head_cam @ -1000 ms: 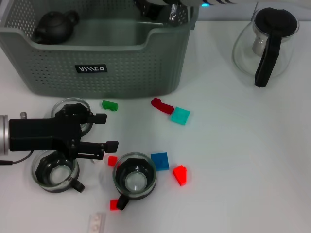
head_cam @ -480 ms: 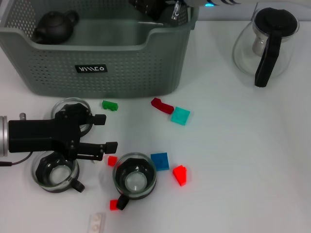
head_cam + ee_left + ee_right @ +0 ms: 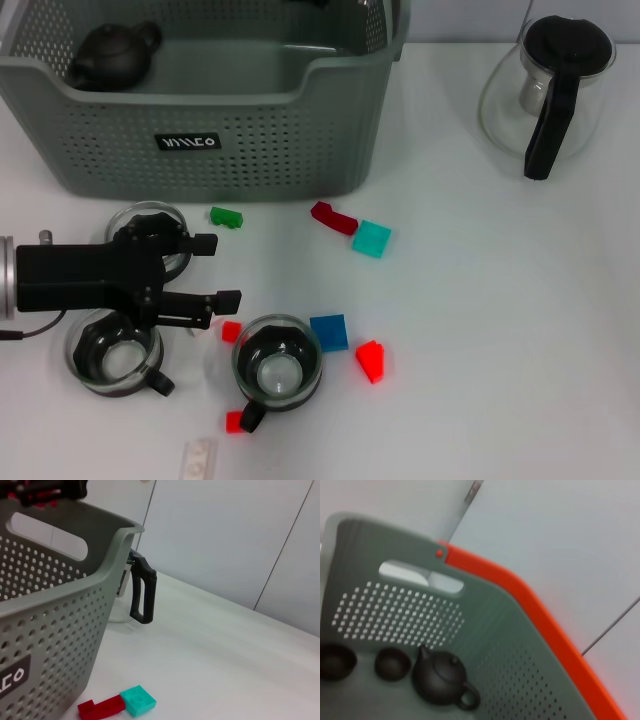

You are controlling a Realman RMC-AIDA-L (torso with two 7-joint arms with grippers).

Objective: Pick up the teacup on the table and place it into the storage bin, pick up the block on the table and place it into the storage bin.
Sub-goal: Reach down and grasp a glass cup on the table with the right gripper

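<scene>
Hovering low over the counter [image 3: 480,300], the left end effector [image 3: 222,270] is seen with its fingers spread apart and nothing held between them. A glass teacup [image 3: 150,235] lies just behind it, another [image 3: 113,352] beneath its body, and a third [image 3: 277,370] just ahead of the fingertips, beside a small red block [image 3: 231,331]. The bin [image 3: 200,150] stands farther off, beyond the first teacup, with a dark teapot [image 3: 115,55] inside. The right end effector is not seen in the head view; its state cannot be told, though its camera probably looks into the bin.
</scene>
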